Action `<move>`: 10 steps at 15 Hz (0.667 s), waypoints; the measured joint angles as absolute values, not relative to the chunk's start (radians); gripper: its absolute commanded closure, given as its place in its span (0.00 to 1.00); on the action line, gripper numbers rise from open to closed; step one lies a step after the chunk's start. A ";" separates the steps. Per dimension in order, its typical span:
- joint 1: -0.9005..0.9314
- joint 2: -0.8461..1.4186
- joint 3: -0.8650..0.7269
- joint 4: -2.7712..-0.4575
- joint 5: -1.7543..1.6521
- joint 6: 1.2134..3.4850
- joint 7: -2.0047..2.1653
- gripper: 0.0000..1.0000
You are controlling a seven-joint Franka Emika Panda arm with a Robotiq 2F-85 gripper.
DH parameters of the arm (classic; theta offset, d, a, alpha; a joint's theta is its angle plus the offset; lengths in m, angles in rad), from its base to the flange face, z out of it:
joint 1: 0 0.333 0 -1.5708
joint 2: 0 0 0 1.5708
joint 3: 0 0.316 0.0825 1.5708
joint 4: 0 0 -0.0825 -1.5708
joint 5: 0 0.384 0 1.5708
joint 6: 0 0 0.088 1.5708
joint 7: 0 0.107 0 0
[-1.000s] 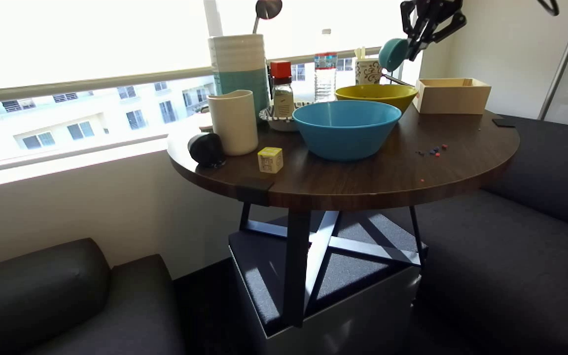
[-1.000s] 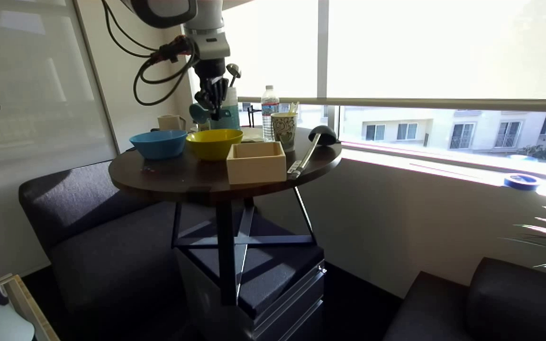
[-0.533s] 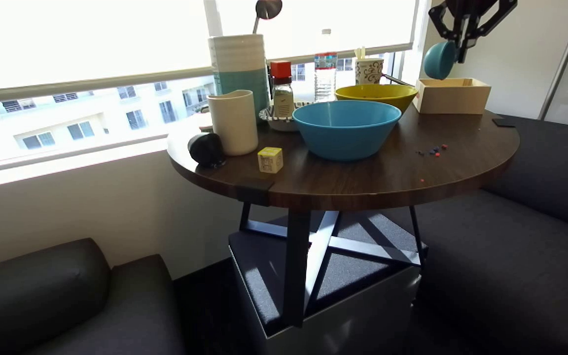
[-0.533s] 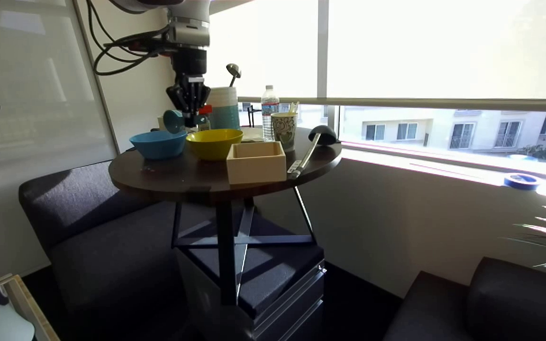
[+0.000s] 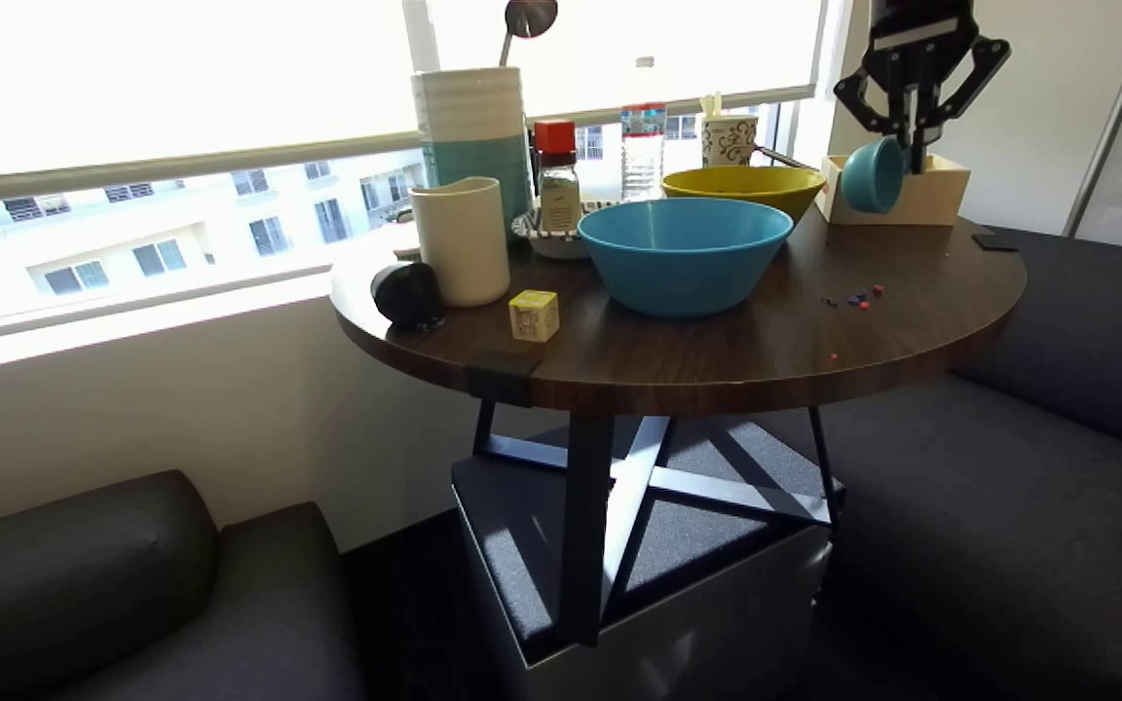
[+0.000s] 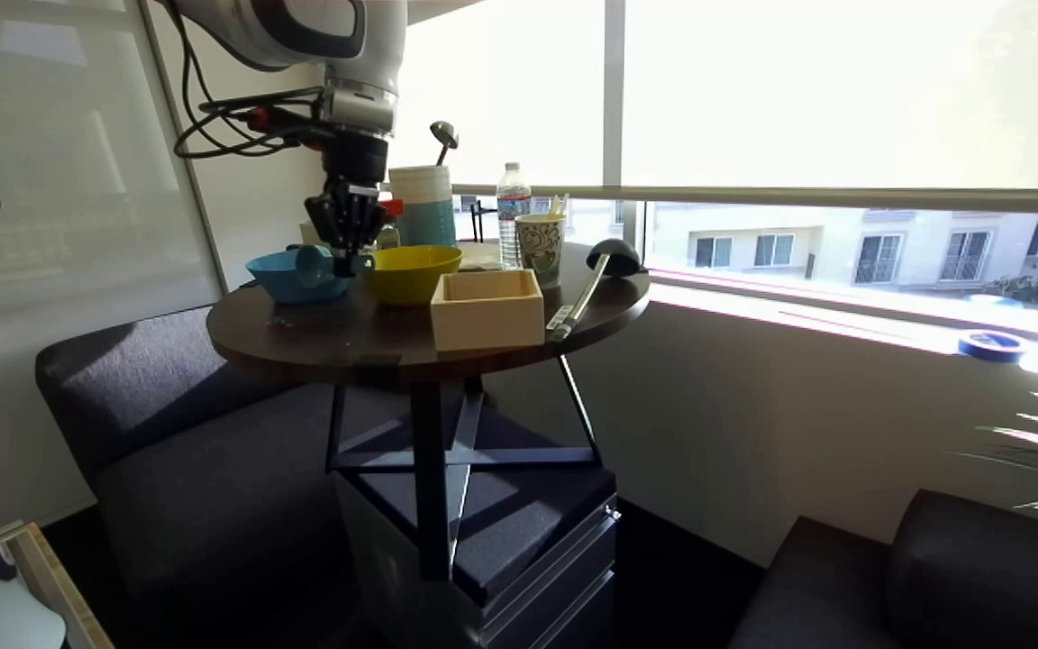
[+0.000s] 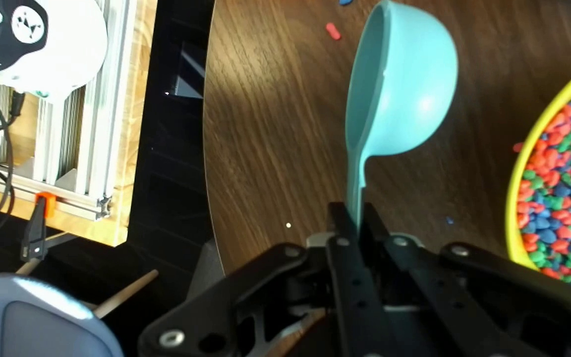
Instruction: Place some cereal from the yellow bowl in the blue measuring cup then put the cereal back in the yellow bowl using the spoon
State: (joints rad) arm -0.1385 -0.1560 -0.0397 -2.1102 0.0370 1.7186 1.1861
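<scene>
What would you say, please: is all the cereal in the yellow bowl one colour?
No, in the wrist view the cereal in the yellow bowl is a mix of red, green and blue pieces.

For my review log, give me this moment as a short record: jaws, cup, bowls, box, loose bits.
Jaws: shut on the handle of the measuring cup
Measuring cup: on its side, over the table, beside the yellow bowl
Yellow bowl: red, green and blue cereal
Blue bowl: beside the yellow bowl; bottom hidden
Box: open-topped, on the table
Loose bits: red and blue, on the table
</scene>
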 measured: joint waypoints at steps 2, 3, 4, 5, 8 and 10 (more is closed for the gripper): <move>-0.139 -0.132 -0.042 -2.117 0.037 1.722 1.195 0.98; -0.139 -0.121 -0.044 -2.119 0.037 1.727 1.198 0.98; -0.139 -0.111 -0.047 -2.121 0.039 1.736 1.199 0.98; -0.139 -0.101 -0.051 -2.125 0.042 1.753 1.199 0.98; -0.139 -0.086 -0.067 -2.161 0.066 1.844 1.187 0.98; -0.140 -0.085 -0.080 -2.197 0.102 1.910 1.160 0.98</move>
